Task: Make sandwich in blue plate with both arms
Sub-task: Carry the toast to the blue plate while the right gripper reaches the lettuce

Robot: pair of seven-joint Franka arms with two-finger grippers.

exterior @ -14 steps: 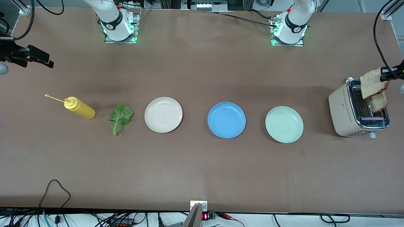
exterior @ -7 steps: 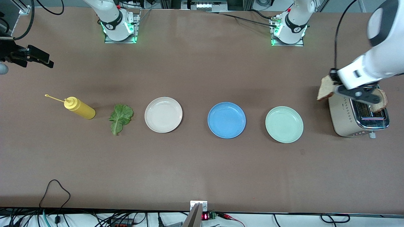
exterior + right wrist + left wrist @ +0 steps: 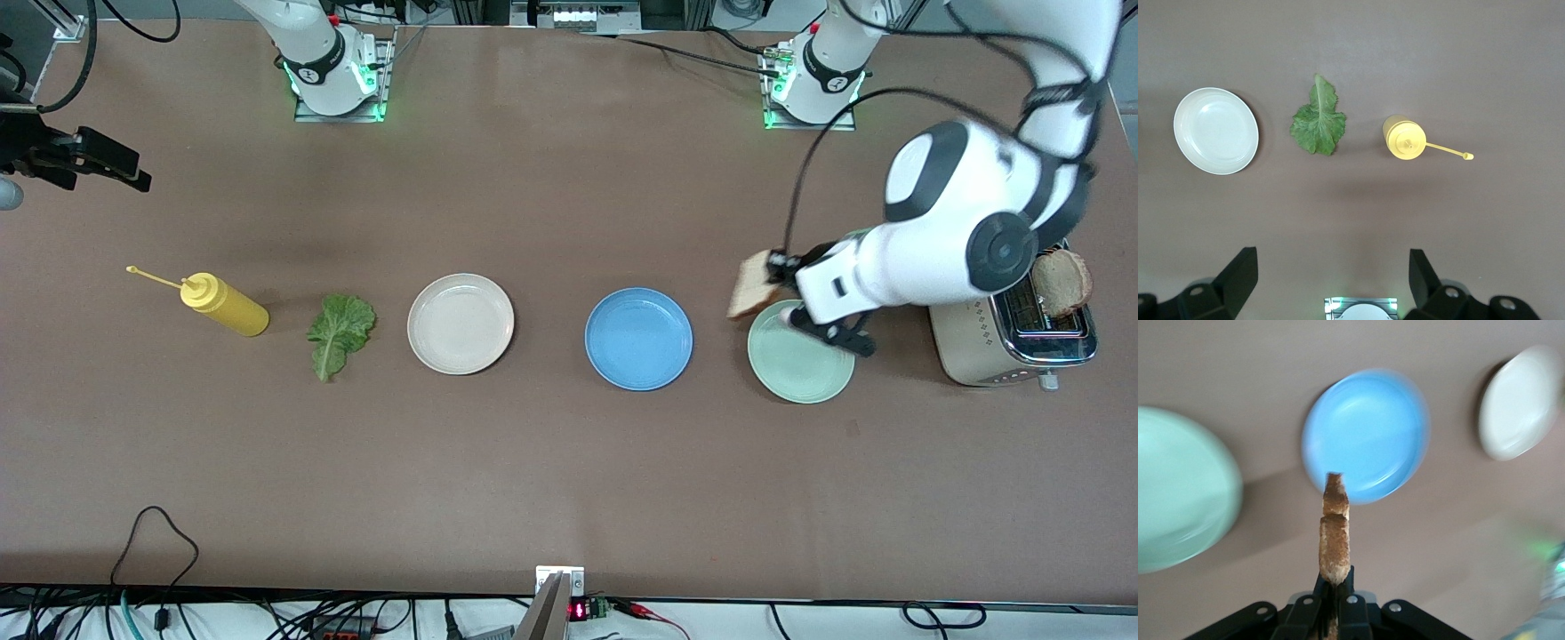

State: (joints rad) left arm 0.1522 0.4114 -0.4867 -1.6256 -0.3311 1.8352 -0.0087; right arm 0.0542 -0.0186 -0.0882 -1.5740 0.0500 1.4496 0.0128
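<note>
Blue plate [image 3: 638, 339]: round, shallow, glossy, bare; sits mid-table between the cream plate [image 3: 460, 324] and the mint plate [image 3: 800, 352].

Left gripper [image 3: 775, 283]: over the mint plate's rim, fingers clamped on a tan, brown-crusted bread slice [image 3: 751, 295] held on edge. The blue plate lies just beside it, toward the right arm's end.

Second slice [image 3: 1061, 282] stands in the toaster [image 3: 1013, 331], which the left arm partly hides.

Crinkled lettuce leaf [image 3: 338, 333] lies flat between the cream plate and the yellow squeeze bottle [image 3: 222, 305].

Right gripper [image 3: 1331, 280]: waits high over that end, fingers apart.
</note>
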